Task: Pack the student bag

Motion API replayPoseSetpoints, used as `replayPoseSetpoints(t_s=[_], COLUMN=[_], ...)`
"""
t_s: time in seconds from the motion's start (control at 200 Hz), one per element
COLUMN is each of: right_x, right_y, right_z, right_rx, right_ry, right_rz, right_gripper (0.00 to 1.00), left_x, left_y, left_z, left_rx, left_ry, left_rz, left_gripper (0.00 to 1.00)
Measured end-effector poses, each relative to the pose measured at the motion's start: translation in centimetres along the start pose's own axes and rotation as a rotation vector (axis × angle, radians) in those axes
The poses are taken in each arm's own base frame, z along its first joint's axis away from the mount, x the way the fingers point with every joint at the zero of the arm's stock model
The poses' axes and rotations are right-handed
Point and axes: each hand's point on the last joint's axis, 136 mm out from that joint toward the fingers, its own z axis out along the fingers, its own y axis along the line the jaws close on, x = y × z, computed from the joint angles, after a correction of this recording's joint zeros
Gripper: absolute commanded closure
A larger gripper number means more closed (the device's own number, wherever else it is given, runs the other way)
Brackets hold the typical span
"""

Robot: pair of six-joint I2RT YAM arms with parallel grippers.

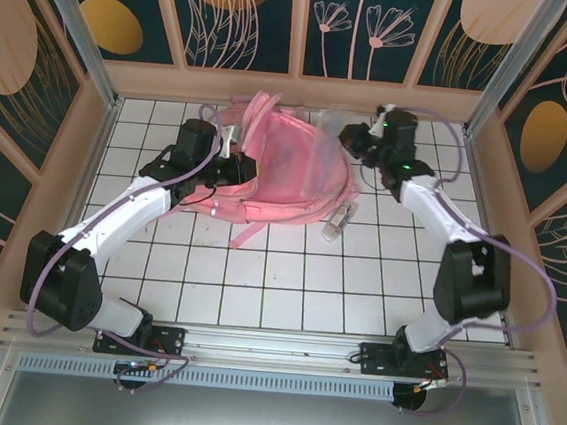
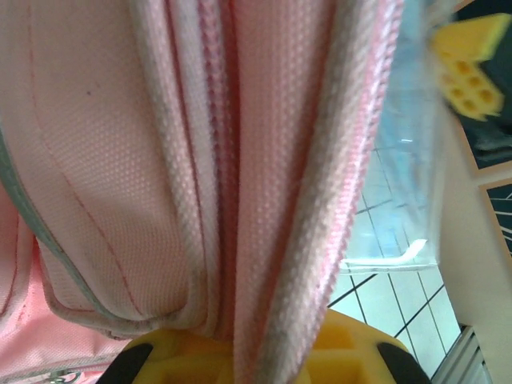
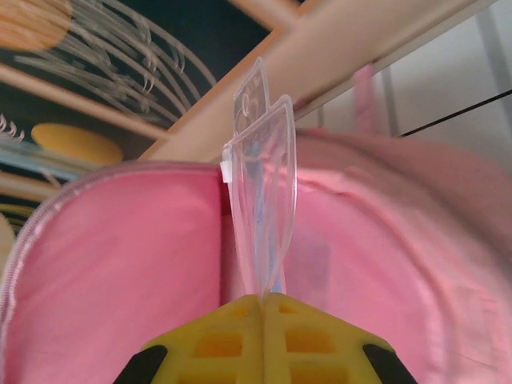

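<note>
**A:** Where was the student bag (image 1: 287, 173)?

**B:** Slumped on the tiled surface (image 1: 256, 290). The left claw (image 2: 256, 356), at the bag's left, was clamped on its rim seam (image 2: 320, 200). The right claw (image 3: 264, 320), at the bag's right, was pinched on a clear plastic sleeve (image 3: 264, 200).

**A:** How would it handle?

**B:** Probably light, soft and floppy. The stitched rim or the straps (image 1: 246, 234) looked like the best holds.

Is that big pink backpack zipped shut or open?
Open: the backpack shows a zipper edge curving around exposed pink lining, where the right claw holds a clear plastic pouch.
</note>
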Motion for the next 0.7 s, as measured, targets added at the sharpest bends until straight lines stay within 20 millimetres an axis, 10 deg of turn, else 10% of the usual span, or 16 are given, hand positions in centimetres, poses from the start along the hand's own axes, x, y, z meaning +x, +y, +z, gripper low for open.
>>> replayPoseSetpoints(t_s=[0.5, 0.7], right_x=[11.2, 10.7], right_y=[4.0, 5.8], right_z=[14.8, 19.0], right_rx=[-0.253, -0.325], right_ry=[0.188, 0.175], right_rz=[0.191, 0.202], right_gripper=[1.0, 1.0], left_x=[-0.5, -1.8], left_y=[-0.5, -0.3], left_z=[0.7, 0.9], left_rx=[0.023, 0.031], left_ry=[0.011, -0.032], left_rz=[-0.06, -0.074], left_gripper=[1.0, 1.0])
